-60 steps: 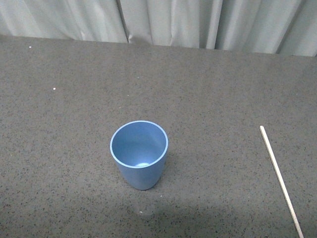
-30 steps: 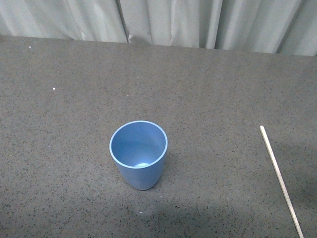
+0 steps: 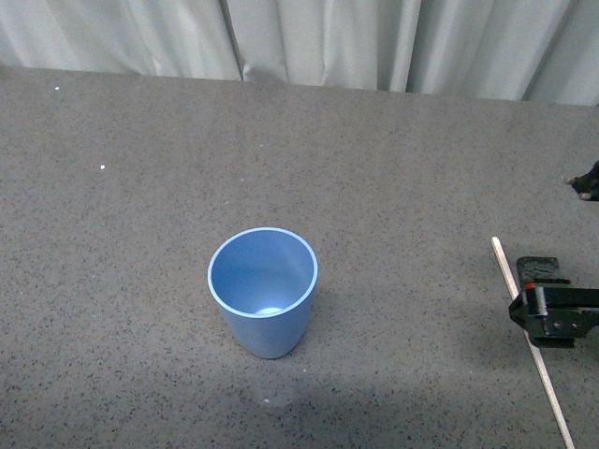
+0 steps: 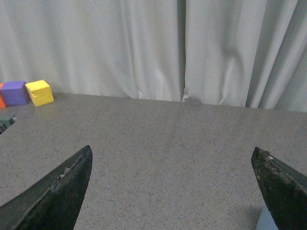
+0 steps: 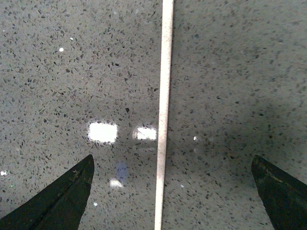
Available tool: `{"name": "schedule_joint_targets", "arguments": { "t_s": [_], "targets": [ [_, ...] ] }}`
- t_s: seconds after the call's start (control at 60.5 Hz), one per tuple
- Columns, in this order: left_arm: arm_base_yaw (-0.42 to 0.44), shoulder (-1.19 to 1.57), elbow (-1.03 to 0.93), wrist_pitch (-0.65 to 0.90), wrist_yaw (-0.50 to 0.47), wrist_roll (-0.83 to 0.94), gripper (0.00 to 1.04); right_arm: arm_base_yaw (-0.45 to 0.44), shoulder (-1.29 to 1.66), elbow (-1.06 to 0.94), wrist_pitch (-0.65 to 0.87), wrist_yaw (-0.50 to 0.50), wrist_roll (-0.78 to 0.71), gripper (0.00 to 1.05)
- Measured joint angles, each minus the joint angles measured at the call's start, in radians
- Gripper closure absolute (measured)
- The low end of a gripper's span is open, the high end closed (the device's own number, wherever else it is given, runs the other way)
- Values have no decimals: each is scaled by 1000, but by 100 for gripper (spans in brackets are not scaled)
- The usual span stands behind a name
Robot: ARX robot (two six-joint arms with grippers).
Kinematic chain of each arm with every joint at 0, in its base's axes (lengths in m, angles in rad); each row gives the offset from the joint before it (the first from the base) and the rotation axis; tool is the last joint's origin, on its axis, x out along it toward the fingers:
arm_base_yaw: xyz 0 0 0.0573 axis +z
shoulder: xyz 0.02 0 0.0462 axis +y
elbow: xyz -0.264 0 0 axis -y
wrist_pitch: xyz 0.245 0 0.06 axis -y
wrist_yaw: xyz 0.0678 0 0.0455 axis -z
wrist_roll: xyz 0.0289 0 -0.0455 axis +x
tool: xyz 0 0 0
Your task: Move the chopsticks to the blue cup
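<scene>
The light-blue cup (image 3: 263,290) stands upright and empty on the dark speckled table, left of centre. The pale chopstick (image 3: 530,335) lies flat near the right edge, running towards the front. My right gripper (image 3: 562,245) is open and comes in from the right, hovering over the stick. In the right wrist view the chopstick (image 5: 164,96) lies on the table between the open fingers of that gripper (image 5: 172,191), untouched. My left gripper (image 4: 172,187) is open and empty; a sliver of the cup (image 4: 266,221) shows by one finger. The left gripper is out of the front view.
A pale curtain (image 3: 309,37) hangs along the table's far edge. In the left wrist view a yellow block (image 4: 39,92) and a purple block (image 4: 14,92) sit at the back of the table by the curtain.
My right gripper has come into the front view from the right and now hovers over the chopstick. The cup and the chopstick have not moved.
</scene>
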Motion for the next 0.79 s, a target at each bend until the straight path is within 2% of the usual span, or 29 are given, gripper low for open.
{"name": "schedule_joint_targets", "arguments": {
  "t_s": [0.116,0.165,0.38,0.562,0.694,0.793],
  "targets": [
    [0,0,0,0,0,0,7,15,76,52,-24,-2,31,9],
    [0,0,0,0,0,0,7,17,92,64,-29,-3,39,13],
    [0,0,0,0,0,0,7,25,162,114,-68,18,48,55],
    [0,0,0,0,0,0,7,30,185,124,-80,29,56,79],
    [0,0,0,0,0,0,7,31,188,129,-80,27,60,102],
    [0,0,0,0,0,0,7,31,174,113,-39,2,69,104]
  ]
}}
